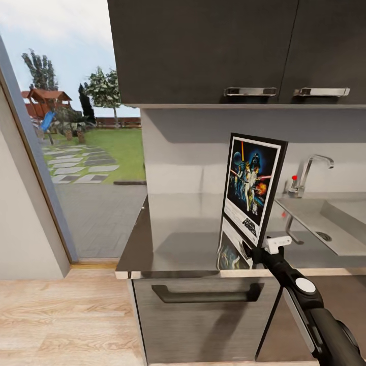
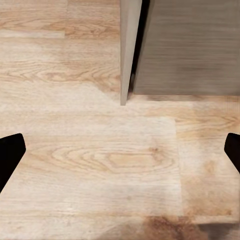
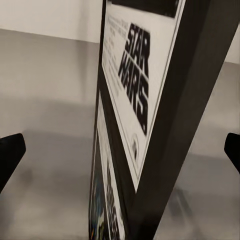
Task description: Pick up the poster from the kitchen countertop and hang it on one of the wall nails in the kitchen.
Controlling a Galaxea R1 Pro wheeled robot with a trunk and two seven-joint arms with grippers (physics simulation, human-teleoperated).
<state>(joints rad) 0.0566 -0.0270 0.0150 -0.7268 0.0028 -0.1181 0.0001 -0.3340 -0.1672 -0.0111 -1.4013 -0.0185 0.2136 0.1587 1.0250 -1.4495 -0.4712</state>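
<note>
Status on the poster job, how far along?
Done: right gripper has reached the poster at its lower edge. In hand: the grasp; the poster stands upright on the countertop, and the grip can't be confirmed. Left: lift, carry, hang on a nail.

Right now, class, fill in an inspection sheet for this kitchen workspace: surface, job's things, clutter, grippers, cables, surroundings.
Surface: grey kitchen countertop, shiny, with sink and tap.
Job's things: poster upright, tilted, its bottom edge at the countertop; wall nails nothing seen.
Clutter: nothing seen.
Grippers: right gripper at the poster's lower corner, grip cannot be told; left gripper open over wooden floor.
Cables: nothing seen.
Surroundings: dark upper cabinets, garden outside.
</note>
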